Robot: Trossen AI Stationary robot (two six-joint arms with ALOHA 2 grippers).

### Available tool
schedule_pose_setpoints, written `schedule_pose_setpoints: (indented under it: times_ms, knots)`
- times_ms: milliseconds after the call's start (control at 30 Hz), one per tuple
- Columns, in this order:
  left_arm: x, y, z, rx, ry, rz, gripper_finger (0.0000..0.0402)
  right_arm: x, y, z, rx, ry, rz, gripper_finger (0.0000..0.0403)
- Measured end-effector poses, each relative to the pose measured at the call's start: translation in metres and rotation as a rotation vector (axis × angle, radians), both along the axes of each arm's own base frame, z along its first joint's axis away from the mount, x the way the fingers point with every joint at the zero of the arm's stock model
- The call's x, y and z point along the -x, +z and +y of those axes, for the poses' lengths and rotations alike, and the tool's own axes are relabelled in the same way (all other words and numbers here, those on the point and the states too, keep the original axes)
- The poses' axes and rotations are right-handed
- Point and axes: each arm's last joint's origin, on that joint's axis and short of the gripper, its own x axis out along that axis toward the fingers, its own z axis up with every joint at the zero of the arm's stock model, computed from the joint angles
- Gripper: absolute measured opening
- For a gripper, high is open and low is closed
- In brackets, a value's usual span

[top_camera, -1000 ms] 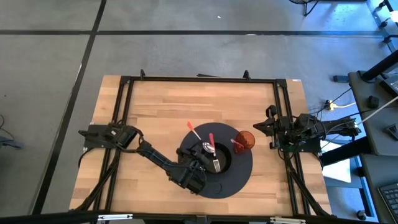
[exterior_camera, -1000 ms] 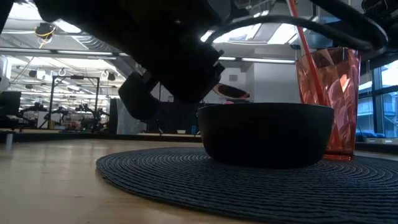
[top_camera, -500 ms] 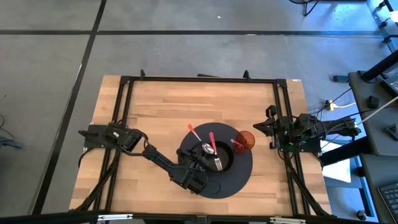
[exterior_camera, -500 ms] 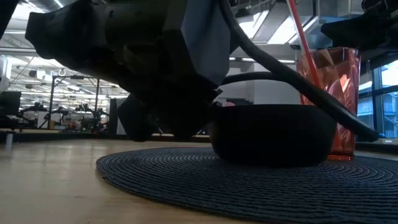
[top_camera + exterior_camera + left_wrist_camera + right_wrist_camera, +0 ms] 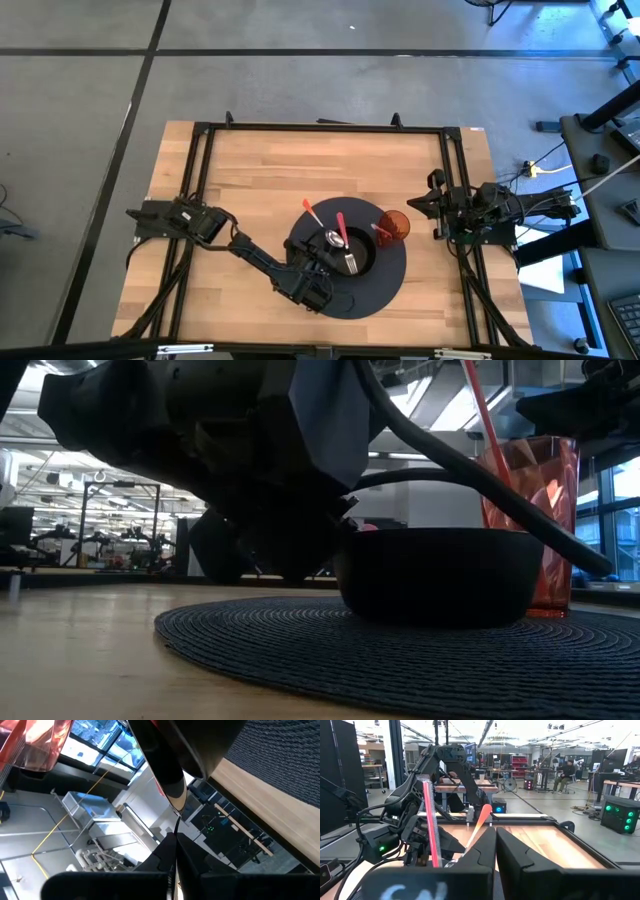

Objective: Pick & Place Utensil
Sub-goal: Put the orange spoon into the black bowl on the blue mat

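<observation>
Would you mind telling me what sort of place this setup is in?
Most likely a robotics lab or workshop. The wooden table sits inside a black metal frame on a bare concrete floor, and the right wrist view shows more workbenches, equipment with green lights and seated people behind.

The high view looks straight down on the whole wooden table (image 5: 250,180). The low view sits at tabletop level, close to the round dark woven mat (image 5: 400,650); both share it. Wrist views look forward along each arm.
</observation>
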Motion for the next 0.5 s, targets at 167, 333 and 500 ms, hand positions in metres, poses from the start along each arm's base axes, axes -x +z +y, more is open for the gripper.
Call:
schedule_pose_setpoints:
  times_ms: [167, 333, 500]
  knots:
    - [0.0008, 0.0, -0.0018, -0.001, -0.005, 0.0, 0.0002, 0.0, 0.0001, 0.0, 0.003, -0.001, -0.001, 0.0014]
    - [0.0008, 0.0001, -0.0018, -0.005, -0.005, 0.0, 0.0002, 0.0, 0.0001, 0.0, 0.004, -0.001, -0.001, 0.0014]
    - [-0.0002, 0.0025, -0.0046, -0.001, -0.01, -0.007, 0.0002, 0.0, 0.0001, 0.0, 0.004, -0.001, -0.001, 0.0014]
